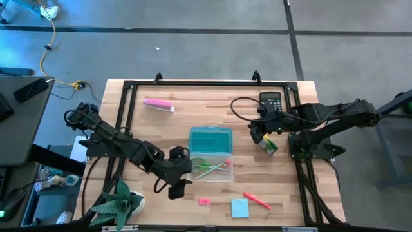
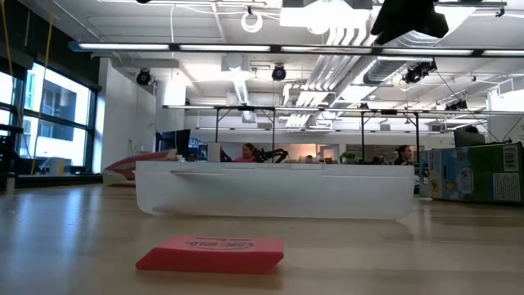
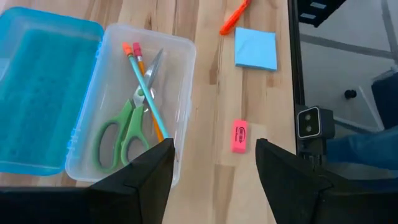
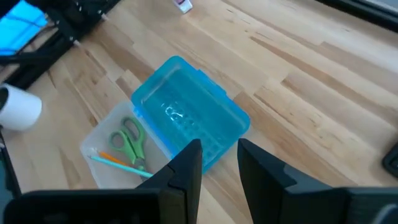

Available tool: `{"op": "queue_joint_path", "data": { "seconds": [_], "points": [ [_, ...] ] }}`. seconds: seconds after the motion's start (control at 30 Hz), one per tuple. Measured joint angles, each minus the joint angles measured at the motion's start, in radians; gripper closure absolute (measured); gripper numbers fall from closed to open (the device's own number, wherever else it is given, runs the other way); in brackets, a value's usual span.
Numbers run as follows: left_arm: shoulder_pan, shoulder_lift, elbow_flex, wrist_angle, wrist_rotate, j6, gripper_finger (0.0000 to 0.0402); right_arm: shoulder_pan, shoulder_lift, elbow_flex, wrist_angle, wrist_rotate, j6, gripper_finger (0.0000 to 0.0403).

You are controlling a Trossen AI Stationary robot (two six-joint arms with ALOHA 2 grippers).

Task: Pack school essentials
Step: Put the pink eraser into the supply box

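An open pencil case lies mid-table: blue lid (image 1: 210, 138), clear tray (image 1: 213, 167). The tray holds green-handled scissors (image 3: 124, 134), an orange pencil (image 3: 148, 87) and a light-blue pencil (image 3: 144, 82). My left gripper (image 1: 180, 182) hovers open by the tray's near left corner. In its wrist view (image 3: 214, 168) the pink eraser (image 3: 240, 135) lies beyond the fingers. The light-blue sticky pad (image 1: 239, 207) and red pen (image 1: 256, 200) lie near the table's near edge. My right gripper (image 1: 257, 134) is open, right of the lid (image 4: 189, 118). The yellow-green box (image 1: 269, 147) lies just beside it.
A black calculator (image 1: 270, 101) sits at the far right under the right arm's cable. A pink-and-white bar (image 1: 158, 104) lies at the far left. A plant (image 1: 119, 203) stands on the table at the near left corner. A black frame (image 1: 125, 116) borders the table. In the low view, the eraser (image 2: 211, 254) lies before the case (image 2: 274, 190).
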Motion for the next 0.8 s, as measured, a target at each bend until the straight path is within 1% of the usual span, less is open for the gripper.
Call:
{"op": "queue_joint_path", "data": {
  "seconds": [0.13,0.3,0.5,0.7,0.8],
  "points": [
    [-0.017,0.009,0.0,0.019,-0.013,-0.008,0.019,0.0,0.0,0.0,0.0,0.0,0.05,0.0309],
    [-0.039,0.072,0.0,0.087,-0.017,0.033,0.019,0.0,0.003,0.0,0.001,0.0,0.125,0.0309],
    [-0.079,0.149,0.0,0.108,-0.03,0.037,0.019,0.0,0.012,0.0,0.007,0.006,0.125,0.0309],
    [-0.094,0.217,0.0,0.125,-0.029,0.037,0.019,0.0,0.026,0.0,0.004,0.011,0.124,0.0309],
    [-0.093,0.249,0.0,0.128,0.005,0.035,0.019,0.0,0.034,0.0,0.004,0.013,0.123,0.0309]
  ]
}}
